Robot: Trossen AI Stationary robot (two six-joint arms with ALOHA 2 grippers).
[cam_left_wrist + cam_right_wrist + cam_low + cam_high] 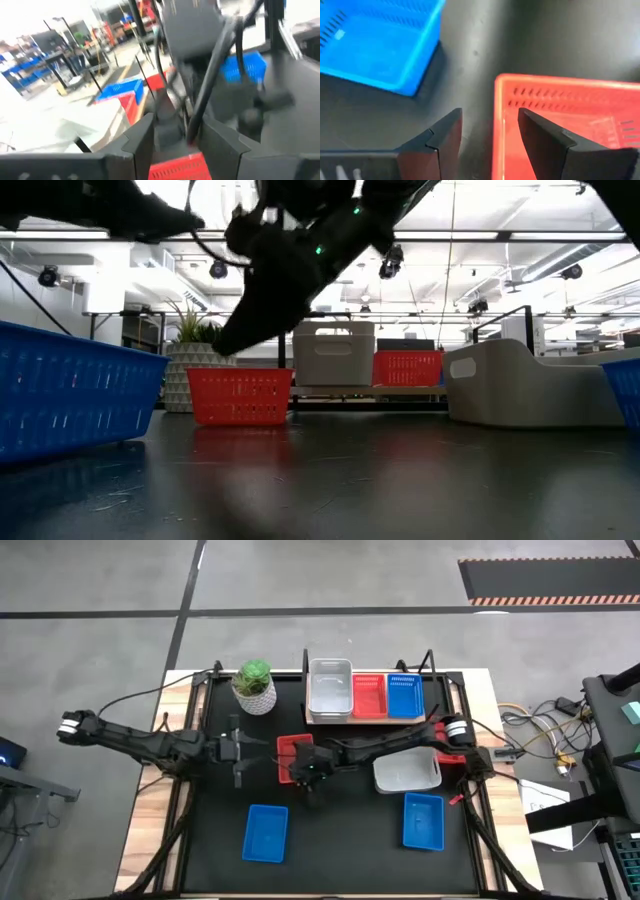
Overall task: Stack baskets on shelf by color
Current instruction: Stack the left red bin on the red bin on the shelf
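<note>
The red basket (565,125) and blue basket (375,45) look like smooth, slotted plastic — faintly glossy; the tabletop (400,480) is dark, scuffed, slightly reflective — the shelf (345,720) light wood.

Worktop (340,860) was a black surface set on a light wooden base, standing on a grey concrete floor (100,580) crossed by dark seam lines. A dark floor mat with a striped orange-white edge (545,580) lay beyond the far right corner. Loose cables (545,730) trailed over the floor just off the right edge, beside a dark stand (615,700). From worktop height, the room behind was a large open hall: white ceiling with beams, bright overhead lighting, hanging black spot lamps (220,270). Shelving with blue bins (25,75) showed blurred far off.
</note>
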